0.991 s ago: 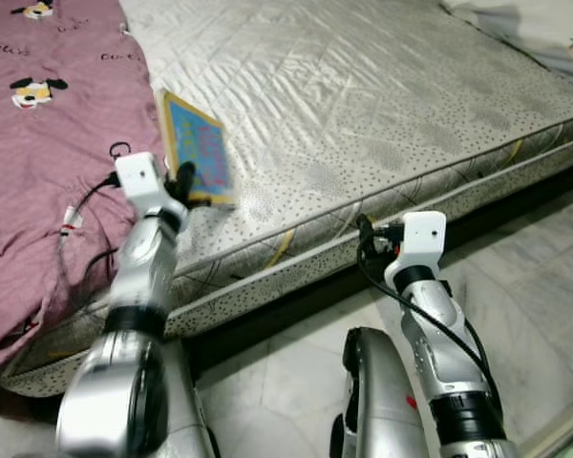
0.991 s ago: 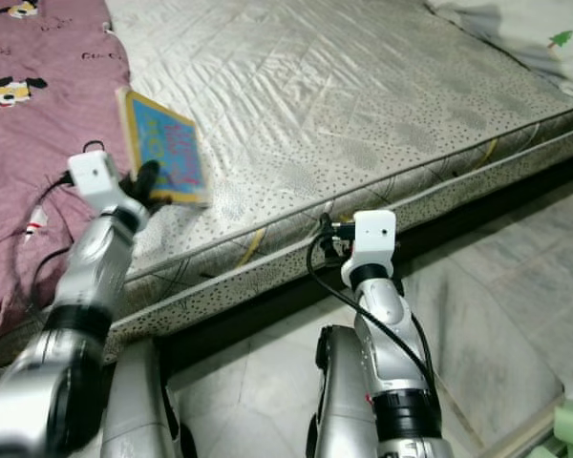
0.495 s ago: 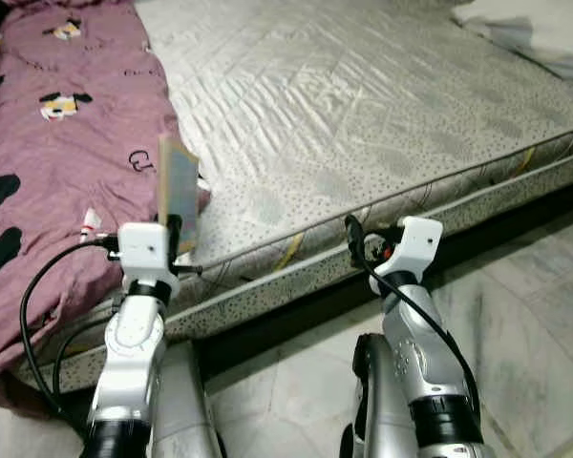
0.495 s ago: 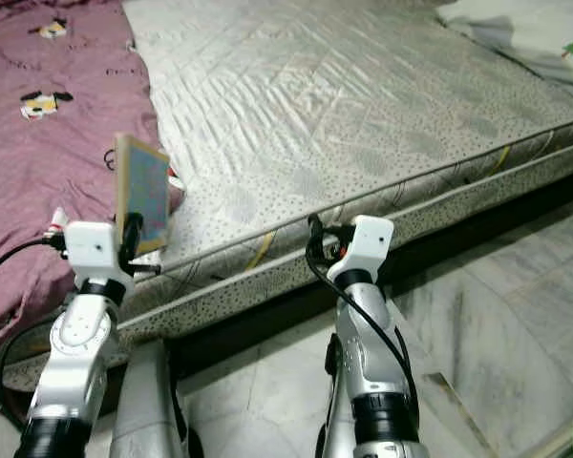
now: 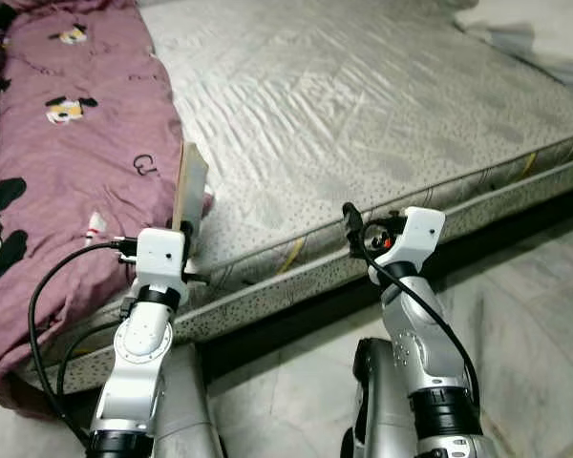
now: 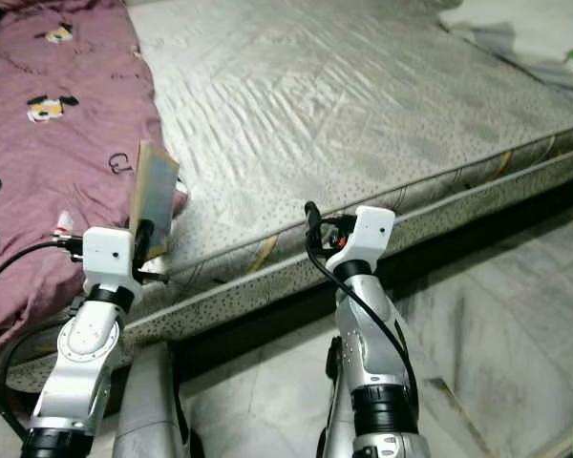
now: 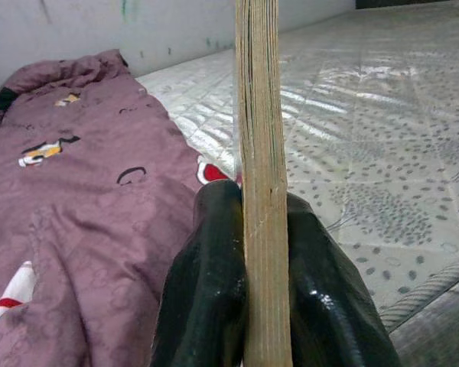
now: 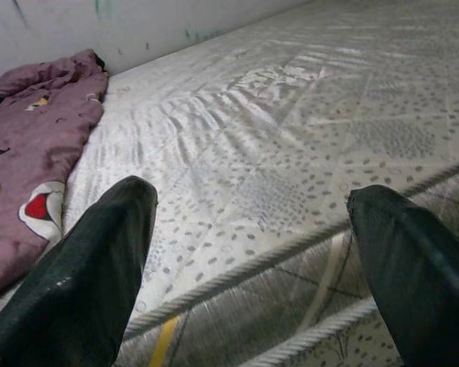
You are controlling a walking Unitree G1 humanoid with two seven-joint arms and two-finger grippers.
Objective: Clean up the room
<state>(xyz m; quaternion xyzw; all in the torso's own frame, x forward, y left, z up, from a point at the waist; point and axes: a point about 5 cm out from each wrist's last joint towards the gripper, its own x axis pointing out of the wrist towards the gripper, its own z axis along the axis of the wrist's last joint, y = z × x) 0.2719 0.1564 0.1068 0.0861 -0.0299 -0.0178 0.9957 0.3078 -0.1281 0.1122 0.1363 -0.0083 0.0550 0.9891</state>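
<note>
grey quilted mattress [image 5: 382, 105] with dark speckles; mauve blanket [image 5: 67, 162] printed with cartoon dogs; tan-edged book [image 7: 260, 183]; pale marbled floor [image 5: 535, 334]; silver arms, glossy black fingers [image 7: 206, 298].

The book [image 7: 262, 153] runs off both picture edges (cover unseen, spine-on); pillow [image 6: 525, 33] cropped.

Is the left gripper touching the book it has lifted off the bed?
Touching. The left wrist view shows the left gripper with both black fingers pressed flat against the sides of the upright book, no gap on either side.
</note>
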